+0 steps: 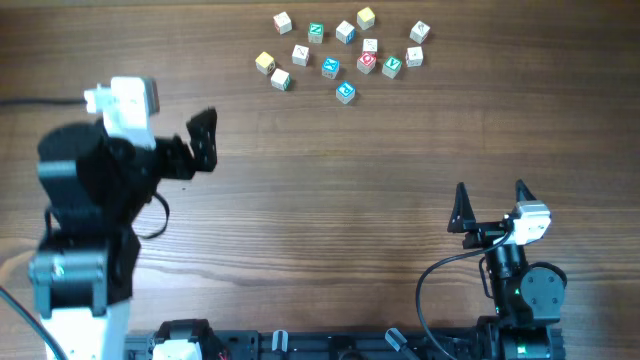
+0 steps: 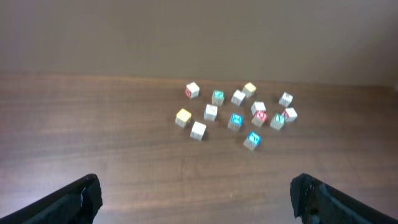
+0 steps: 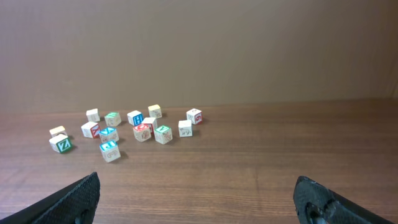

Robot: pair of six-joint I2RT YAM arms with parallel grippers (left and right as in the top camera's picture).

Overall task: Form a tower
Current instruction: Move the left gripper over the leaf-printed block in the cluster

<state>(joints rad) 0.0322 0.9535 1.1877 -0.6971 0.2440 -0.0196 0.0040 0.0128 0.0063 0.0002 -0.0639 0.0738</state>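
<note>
1. Letter cubes [image 1: 330, 67] lie loose in one cluster at the far side of the table [image 1: 300, 200]. No tower stands, so the task is judged to be at its very start.
2. Layout looks like a plain scatter. Most cubes have gaps around them, which should leave room for a finger on either side. One exception is a white cube [image 1: 370, 46] and a red-marked cube [image 1: 366, 62] just beside each other; cannot tell if they touch.
3. Pale yellow cube [image 1: 365, 17] sits at the far edge of the cluster. A blue-marked cube [image 1: 345, 92] is the one nearest the arms.
4. Left gripper [image 1: 200, 140] has its jaws spread wide with nothing in them. In the left wrist view its fingers [image 2: 78, 199] sit at the bottom corners with bare wood between them. The cluster is ahead of it and to its right, well apart.
5. Right gripper [image 1: 491, 195] is also spread wide and empty, low near the robot's edge of the table. The cluster is ahead and to its left, well apart, and looks farther from it than from the left one.
6. The right arm looks parked in a ready pose and the left arm is moving, both with jaws open for a first pick. The left arm seems better placed to reach.
7. Next move likely needs one well-separated cube chosen as the base, plus a bare spot to build on.
</note>
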